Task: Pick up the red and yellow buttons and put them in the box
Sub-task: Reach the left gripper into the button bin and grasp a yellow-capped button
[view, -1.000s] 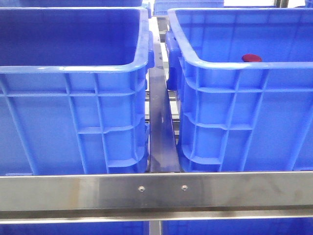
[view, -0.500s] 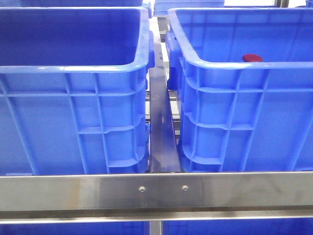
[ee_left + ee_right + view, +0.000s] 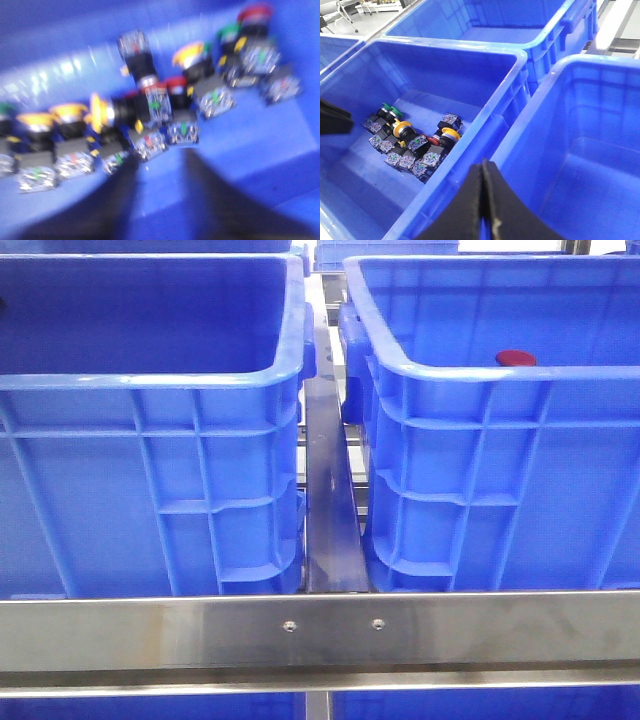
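Right fingers (image 3: 482, 200) pressed together over blue crates (image 3: 470, 65); left fingers (image 3: 160, 200) seemingly apart, blurred, above buttons (image 3: 145, 115).

Two blue crates sit side by side on a metal frame, the left crate (image 3: 150, 440) and the right crate (image 3: 500, 460), with a narrow gap between them. A brushed steel rail (image 3: 320, 630) runs across in front of both, with two small screws near its middle. A darker metal strip (image 3: 328, 500) runs away from the rail in the gap, between the crate walls. More blue shows below the rail, possibly further crates on a lower level. From the right wrist view, another crate (image 3: 495, 25) stands behind the first two.
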